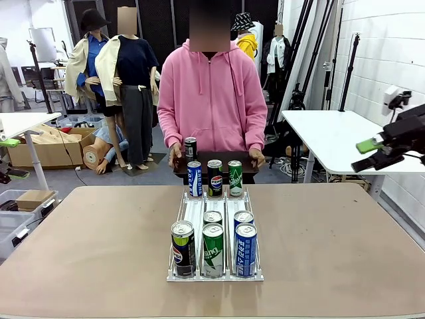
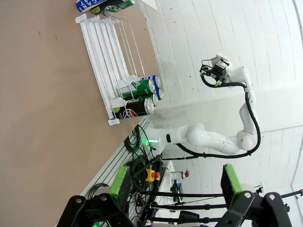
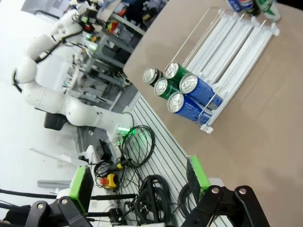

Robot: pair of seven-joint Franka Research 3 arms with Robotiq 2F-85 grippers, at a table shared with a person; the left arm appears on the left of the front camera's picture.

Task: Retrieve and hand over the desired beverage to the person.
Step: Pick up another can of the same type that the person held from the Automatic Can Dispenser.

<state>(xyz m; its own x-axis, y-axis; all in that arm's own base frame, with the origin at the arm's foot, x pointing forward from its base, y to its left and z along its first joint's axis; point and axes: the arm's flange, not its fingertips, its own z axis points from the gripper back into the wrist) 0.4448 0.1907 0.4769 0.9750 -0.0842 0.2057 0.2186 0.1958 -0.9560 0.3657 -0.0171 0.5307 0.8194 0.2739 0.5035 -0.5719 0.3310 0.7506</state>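
Moving the right arm in toward the cans looks like the step in hand: nothing is picked and the left arm is parked off the table (image 1: 99,252), which fills the lower half of the front view. Person (image 1: 211,93) stands top centre at the far edge, both hands on a dark tray (image 1: 249,174) w/ a black can (image 1: 190,147) upright on it. No hand points, so can't tell which drink is wanted.

R gripper (image 1: 369,154) is at the right edge, mid-height, well apart from everything, jaws spread w/ nothing btwn them. L gripper (image 2: 175,184), bottom of its wrist view, has pads wide and is empty too.

White rack (image 1: 199,212) sits centre frame, 3 lanes running toward the person. At its near end, upright and side by side: Pepsi can (image 1: 183,248), green can (image 1: 213,249), blue can (image 1: 246,249). Just behind them: 2nd green can (image 1: 212,217), 2nd blue can (image 1: 243,217). At the far end, by the tray: far blue can (image 1: 194,179), far Pepsi can (image 1: 215,177), far green can (image 1: 235,177). These stand in front of the tray, not on it.

Next, as I judge it: the right arm comes on in over the rack's near end and slips open jaws round the wanted can. Neighbours stand close, so little room. Then close, lift clear of the rack and carry it across to the person.
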